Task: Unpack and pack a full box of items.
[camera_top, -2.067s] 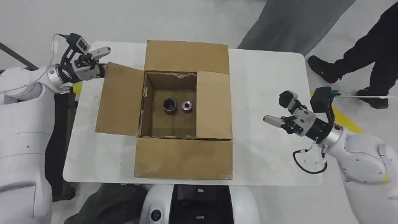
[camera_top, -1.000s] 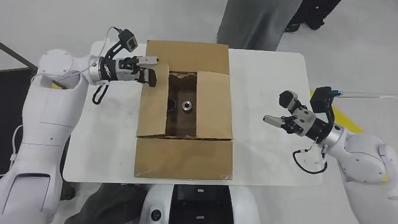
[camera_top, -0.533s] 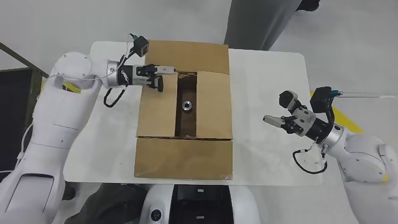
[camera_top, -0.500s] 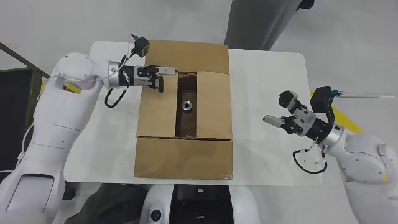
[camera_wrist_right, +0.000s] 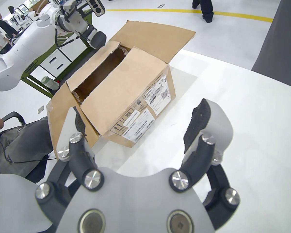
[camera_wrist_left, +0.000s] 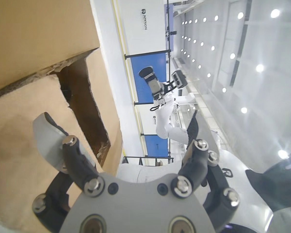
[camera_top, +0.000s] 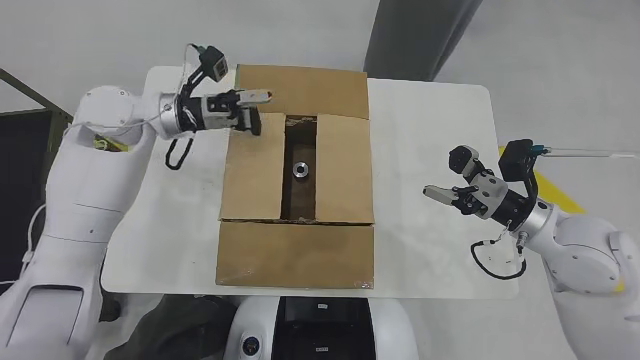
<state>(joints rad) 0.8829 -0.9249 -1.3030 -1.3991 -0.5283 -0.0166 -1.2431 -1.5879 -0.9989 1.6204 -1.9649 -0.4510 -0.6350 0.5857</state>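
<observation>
Left gripper (camera_top: 256, 110) had jaws open and empty, left box flap (camera_top: 250, 175) just beneath them; right gripper (camera_top: 450, 178), also open, sat well apart.

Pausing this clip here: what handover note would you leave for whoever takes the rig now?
Left pincer: open, empty, over the left flap near its far corner.
Right pincer: open, empty, above the table right of the box.
Done: left flap and right flap folded in, a gap between them; a metal ring shows inside.
Left to do: fold the far flap and near flap shut.
</observation>
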